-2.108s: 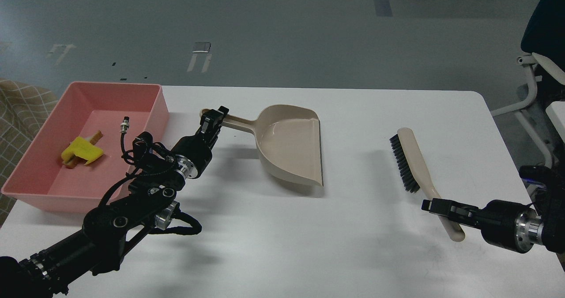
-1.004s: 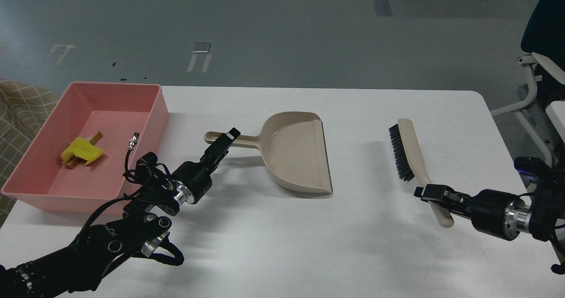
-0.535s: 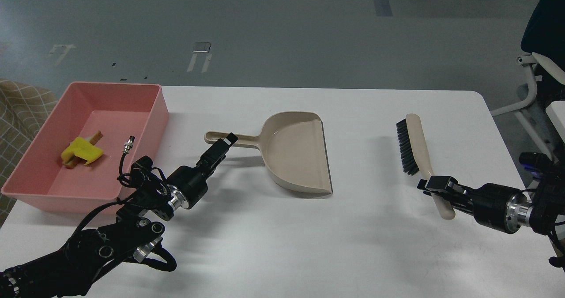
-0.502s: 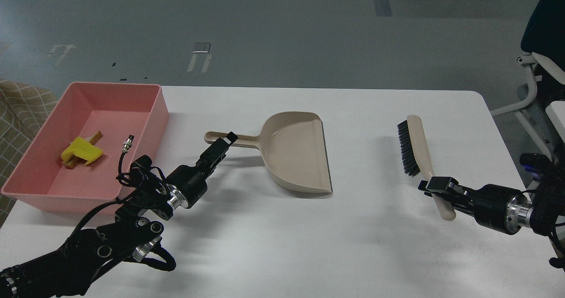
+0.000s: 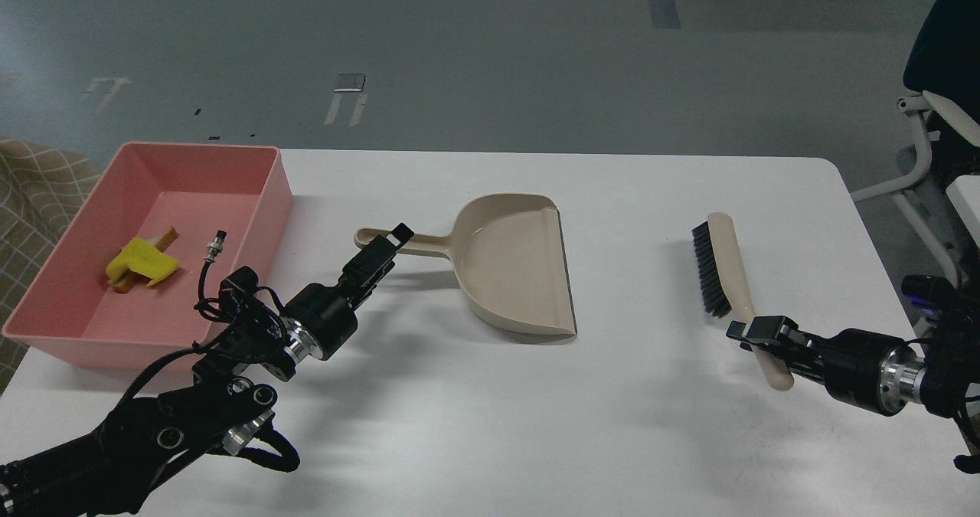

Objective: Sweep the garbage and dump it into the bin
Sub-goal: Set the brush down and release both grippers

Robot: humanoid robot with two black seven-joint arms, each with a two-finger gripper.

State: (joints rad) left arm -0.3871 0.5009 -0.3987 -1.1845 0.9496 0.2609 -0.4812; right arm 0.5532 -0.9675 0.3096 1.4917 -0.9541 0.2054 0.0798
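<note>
Right gripper (image 5: 754,332) grips one brush (image 5: 723,272); left gripper (image 5: 383,247), can't tell; garbage (image 5: 142,263) sits in one bin (image 5: 260,195), left of both.

The white table (image 5: 475,425) lies bare along its near side between the two arms; a wide open lane also runs between the dustpan (image 5: 513,264) and the brush (image 5: 723,268), which sit well apart. At the left the bin (image 5: 73,341) blocks the table edge, its walls raised; the left gripper (image 5: 380,247) sits at the dustpan handle, narrowing the gap between bin and pan.
</note>
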